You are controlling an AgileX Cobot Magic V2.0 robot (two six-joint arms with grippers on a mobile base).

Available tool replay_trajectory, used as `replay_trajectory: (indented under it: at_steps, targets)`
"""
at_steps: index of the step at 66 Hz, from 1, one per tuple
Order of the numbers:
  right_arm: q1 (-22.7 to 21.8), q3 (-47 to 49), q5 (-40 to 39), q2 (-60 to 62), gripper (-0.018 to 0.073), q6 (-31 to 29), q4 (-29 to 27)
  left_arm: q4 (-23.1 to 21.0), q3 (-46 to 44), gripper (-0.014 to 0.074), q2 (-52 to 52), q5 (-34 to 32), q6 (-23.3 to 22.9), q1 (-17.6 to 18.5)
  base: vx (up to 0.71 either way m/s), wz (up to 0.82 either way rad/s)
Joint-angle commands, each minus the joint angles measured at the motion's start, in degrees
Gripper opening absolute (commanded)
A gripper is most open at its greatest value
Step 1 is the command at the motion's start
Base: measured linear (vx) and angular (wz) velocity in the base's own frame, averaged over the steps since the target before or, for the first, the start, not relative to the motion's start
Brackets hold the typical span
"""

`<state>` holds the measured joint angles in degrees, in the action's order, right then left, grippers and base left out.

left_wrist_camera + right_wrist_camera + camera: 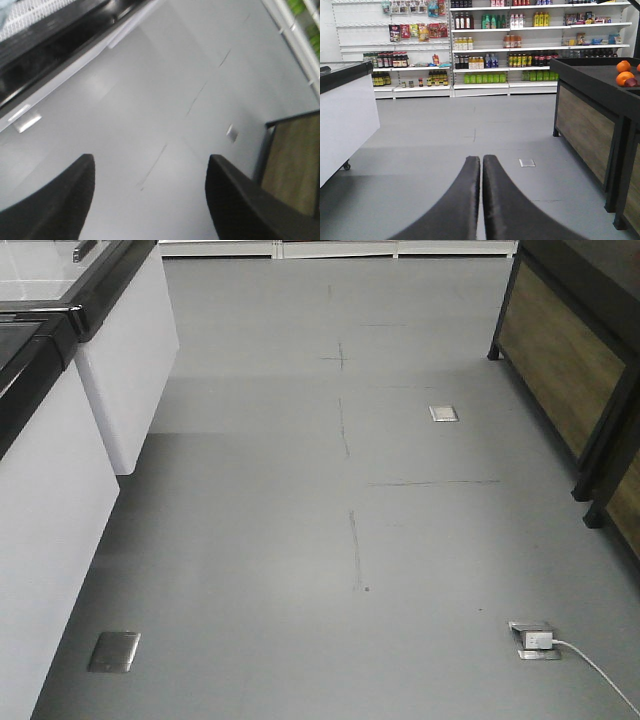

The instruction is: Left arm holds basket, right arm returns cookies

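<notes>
The basket and the cookies are out of view in all three views. In the left wrist view my left gripper (150, 167) stands open over bare grey floor, its two black fingers (65, 200) far apart with nothing between them. In the right wrist view my right gripper (481, 159) is shut, both black fingers pressed together and empty, pointing down the aisle toward the shelves. Neither arm shows in the front-facing view.
White chest freezers (60, 440) line the left side. A dark wood-panelled display stand (575, 360) stands on the right, with oranges (623, 72) on top. Stocked store shelves (495, 45) fill the far wall. Floor outlet plates (443, 413) and a plugged cable (540, 640) lie on the floor.
</notes>
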<state>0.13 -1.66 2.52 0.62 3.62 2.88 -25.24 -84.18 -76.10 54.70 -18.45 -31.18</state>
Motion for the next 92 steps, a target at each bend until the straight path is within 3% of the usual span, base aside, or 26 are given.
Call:
replay_trajectory:
  at_steps: [1,8,20,35,51,62,81,92]
  targets:
    - [-0.25,-0.13,-4.04,0.6,-0.0008,-0.45,0.18,-11.51,-4.08,0.0449,1.68,-1.28,3.62,-8.5,0.0,0.0]
    - [-0.25,-0.13,-4.04,0.6,-0.0008,-0.45,0.18,-21.51,-4.5,0.0449,1.55,1.21,9.47,-18.82,0.0,0.0]
    - [-0.25,-0.13,-4.04,0.6,-0.0008,-0.45,0.18,-27.57,-4.5,0.0449,-0.38,2.42,16.18,-32.15,0.0,0.0]
    - [-0.25,-0.13,-4.04,0.6,-0.0008,-0.45,0.18,-43.53,-4.5,0.0456,-6.98,3.17,22.17,-39.5,0.0,0.0]
    - [-0.25,-0.13,-4.04,0.6,-0.0008,-0.45,0.18,-49.15,-4.5,0.0509,-13.76,2.96,26.79,-39.35,0.0,0.0]
    - [-0.25,-0.13,-4.04,0.6,-0.0008,-0.45,0.18,-57.92,-4.5,0.0536,-18.26,2.58,30.94,-39.31,0.0,0.0]
    - [-0.25,-0.13,-4.03,0.6,-0.0008,-0.45,0.18,-73.35,-4.5,0.054,-25.57,2.66,40.27,-34.22,0.0,0.0]
    - [-0.25,-0.13,-4.03,0.6,-0.0008,-0.45,0.18,-76.86,-4.5,0.054,-27.98,1.89,42.05,-31.98,0.0,0.0]
